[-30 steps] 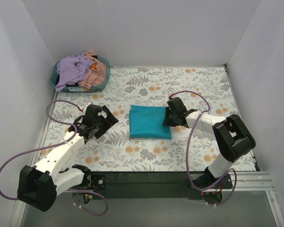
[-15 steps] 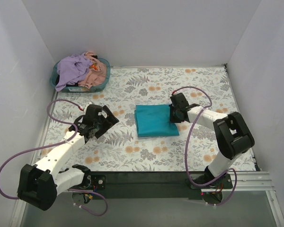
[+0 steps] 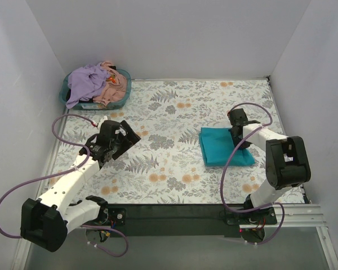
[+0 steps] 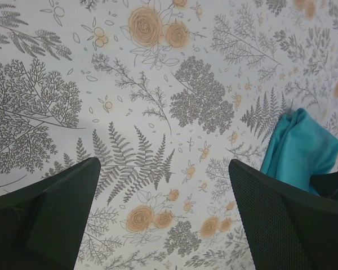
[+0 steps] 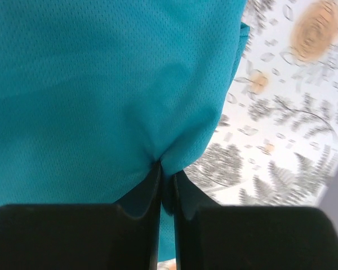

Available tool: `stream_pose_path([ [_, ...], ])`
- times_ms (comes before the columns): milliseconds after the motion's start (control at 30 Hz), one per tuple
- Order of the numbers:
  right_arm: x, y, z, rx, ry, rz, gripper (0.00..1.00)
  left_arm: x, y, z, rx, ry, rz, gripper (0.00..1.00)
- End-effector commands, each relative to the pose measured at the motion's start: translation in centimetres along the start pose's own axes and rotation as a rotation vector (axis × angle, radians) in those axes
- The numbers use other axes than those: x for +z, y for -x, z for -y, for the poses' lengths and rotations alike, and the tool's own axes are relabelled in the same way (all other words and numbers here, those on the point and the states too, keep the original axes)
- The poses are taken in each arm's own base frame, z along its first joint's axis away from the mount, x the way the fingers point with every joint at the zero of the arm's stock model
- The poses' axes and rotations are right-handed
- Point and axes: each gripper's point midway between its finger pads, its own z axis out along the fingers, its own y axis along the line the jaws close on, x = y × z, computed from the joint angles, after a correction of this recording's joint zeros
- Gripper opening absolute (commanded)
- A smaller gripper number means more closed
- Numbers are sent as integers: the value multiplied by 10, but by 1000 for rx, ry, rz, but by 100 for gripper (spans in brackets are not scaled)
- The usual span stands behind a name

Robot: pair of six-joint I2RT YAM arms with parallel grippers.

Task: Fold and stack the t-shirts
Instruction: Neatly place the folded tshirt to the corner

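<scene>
The folded teal-blue t-shirt [image 3: 225, 147] lies on the floral cloth at the right of the table. My right gripper [image 3: 240, 136] is shut on its far right edge; the right wrist view shows the teal fabric [image 5: 101, 84] pinched between the closed fingers [image 5: 141, 197]. The lavender purple t-shirt [image 3: 85, 80] and the peach-pink t-shirt [image 3: 115, 91] lie crumpled in the teal basket at the back left. My left gripper [image 3: 119, 142] is open and empty above the cloth at the left; the teal-blue t-shirt [image 4: 301, 149] shows at the right edge of its wrist view.
The teal plastic basket [image 3: 66, 97] stands at the back left corner. The grey-and-orange floral table cloth [image 3: 174, 112] covers the table. White walls close in the back and both sides.
My right gripper has dragged the folded teal-blue t-shirt from the table's middle to the right side. My left gripper has shifted slightly back and stayed open.
</scene>
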Motion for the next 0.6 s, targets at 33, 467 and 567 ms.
stream_pose_path([
  [33,0,-66,49,-228,-147,-245,1,-6,24,15,19,-25,77,98],
  [467,6,-88,139,21,-331,-387,1,5,35,18,48,5,107,98],
  [567,13,-78,153,64,-341,-385,1,5,35,15,45,9,115,98],
])
